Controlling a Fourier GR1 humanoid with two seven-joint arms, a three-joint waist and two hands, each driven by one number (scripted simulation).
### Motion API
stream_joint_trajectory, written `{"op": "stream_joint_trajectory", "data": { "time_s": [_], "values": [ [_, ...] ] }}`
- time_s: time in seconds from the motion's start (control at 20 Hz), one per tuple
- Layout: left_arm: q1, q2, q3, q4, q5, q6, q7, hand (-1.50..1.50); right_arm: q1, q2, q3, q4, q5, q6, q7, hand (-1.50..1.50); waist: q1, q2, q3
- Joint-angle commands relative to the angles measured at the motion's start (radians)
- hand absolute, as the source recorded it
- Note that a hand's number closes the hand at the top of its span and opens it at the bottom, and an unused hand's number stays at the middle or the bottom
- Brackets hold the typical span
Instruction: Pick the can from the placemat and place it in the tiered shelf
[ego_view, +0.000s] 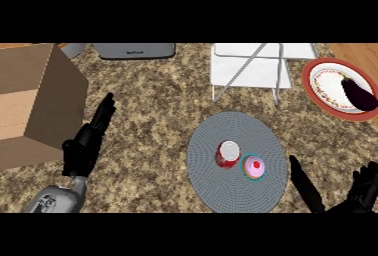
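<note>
A red can (227, 154) with a pale top stands upright near the middle of the round grey placemat (221, 192). A pink cupcake (254, 167) sits right beside it on the mat. The white tiered shelf (251, 67) stands at the back, beyond the mat. My right hand (353, 195) is open at the lower right, fingers up, just off the mat's right edge and apart from the can. My left hand (88, 141) is open at the left, fingers straight and pointing away, far from the mat.
A large cardboard box (33, 105) fills the left side, close to my left hand. A red-rimmed plate (319, 92) with a dark eggplant (359, 94) lies at the right rear. A grey appliance (134, 50) sits at the back.
</note>
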Motion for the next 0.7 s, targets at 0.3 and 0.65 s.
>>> {"op": "stream_joint_trajectory", "data": {
  "time_s": [0.3,0.65],
  "values": [
    [-0.09,-0.029,0.003,0.03,-0.019,-0.029,0.041,0.0,0.183,-0.06,0.218,-0.155,0.362,0.092,0.342,-1.5,0.043,0.013,-0.006],
    [-0.056,-0.018,0.01,0.055,-0.024,-0.049,-0.017,0.0,0.241,-0.05,0.236,-0.215,0.599,0.341,0.639,-1.5,0.06,0.022,-0.012]
  ]
}}
